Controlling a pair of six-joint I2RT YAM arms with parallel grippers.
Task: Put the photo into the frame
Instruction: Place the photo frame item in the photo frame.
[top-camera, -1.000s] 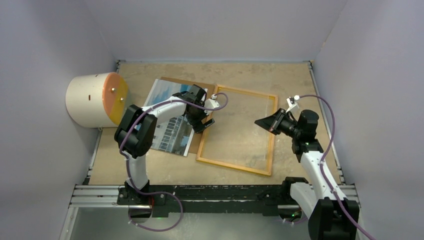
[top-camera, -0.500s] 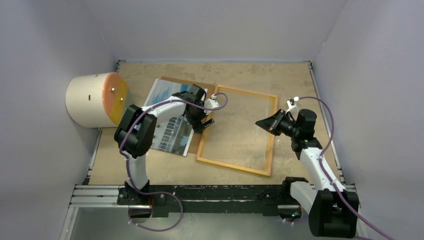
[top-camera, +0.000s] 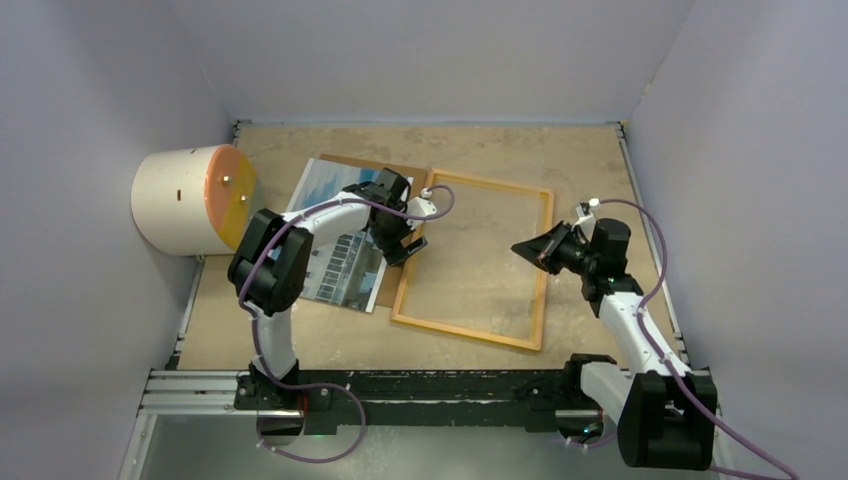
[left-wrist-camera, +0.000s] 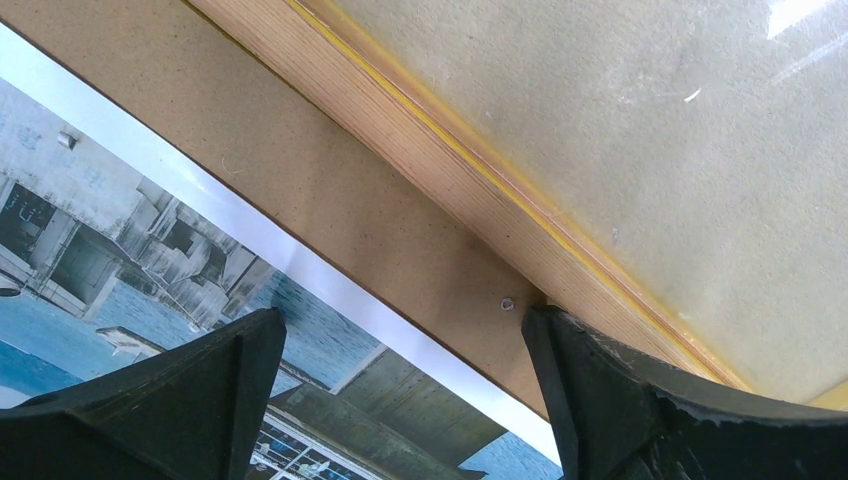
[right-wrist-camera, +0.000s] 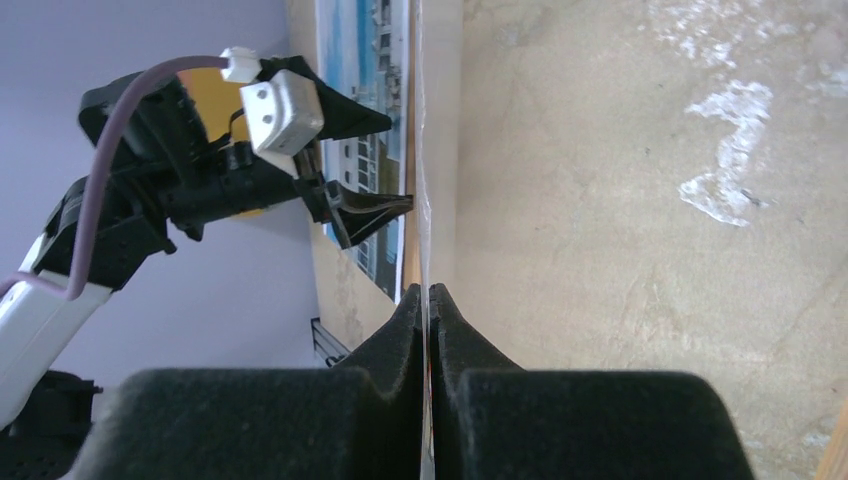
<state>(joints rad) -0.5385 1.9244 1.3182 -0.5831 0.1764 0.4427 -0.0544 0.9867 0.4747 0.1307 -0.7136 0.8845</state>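
The frame (top-camera: 465, 330) lies flat mid-table with its light wood back up, and a yellow line shows along its rail (left-wrist-camera: 440, 180). The photo (top-camera: 340, 270) rests on a brown backing board (top-camera: 384, 292) just left of the frame. My left gripper (top-camera: 405, 242) hangs open low over the photo's white border (left-wrist-camera: 330, 275) and the board (left-wrist-camera: 330, 190), one finger (left-wrist-camera: 620, 400) at the frame's rail. My right gripper (top-camera: 520, 246) is over the frame's right side, shut on the thin clear pane (right-wrist-camera: 420, 150), seen edge-on between its pads (right-wrist-camera: 428, 295). The photo (right-wrist-camera: 365, 40) shows beyond the pane.
A white cylinder with an orange face (top-camera: 190, 200) lies at the table's left edge. Grey walls close in the back and both sides. A metal rail (top-camera: 430, 385) with the arm bases runs along the near edge.
The right arm has sunk slightly and drawn a little toward the near edge, its jaws still shut on the pane. The left arm has not moved.
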